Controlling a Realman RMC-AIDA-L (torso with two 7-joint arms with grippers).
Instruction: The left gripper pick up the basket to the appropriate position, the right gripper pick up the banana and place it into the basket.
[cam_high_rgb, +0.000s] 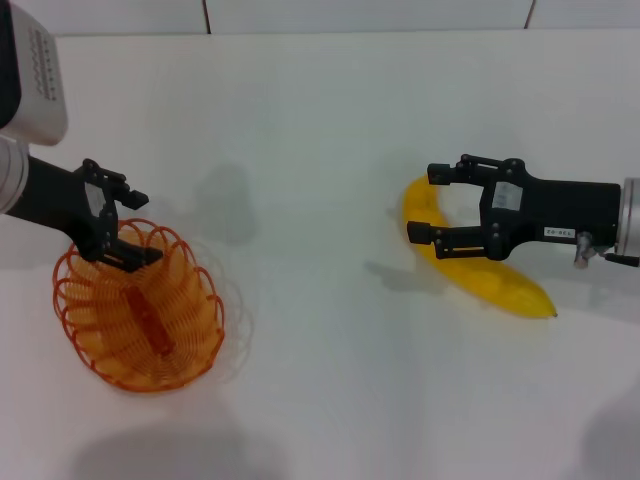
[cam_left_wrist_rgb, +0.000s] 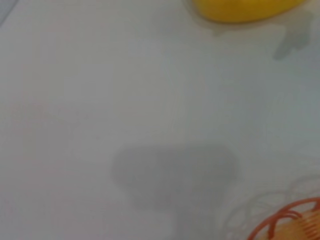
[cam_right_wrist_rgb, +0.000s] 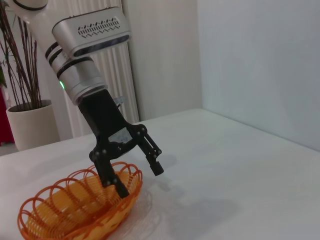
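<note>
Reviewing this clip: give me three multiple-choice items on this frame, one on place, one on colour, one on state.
1. Where is the left gripper?
A. At the basket's rim
B. Beside the banana
C. Off the table

2. What colour is the basket?
A. Green
B. Orange
C. Blue

3. How are the right gripper's fingers?
A. Shut on the basket
B. Out of view
C. Open above the banana

Answers: 1 A, one finger reaches inside the rim, one outside. 2 B, orange wire loops. 3 C, the fingers are above the banana with a gap between them.
</note>
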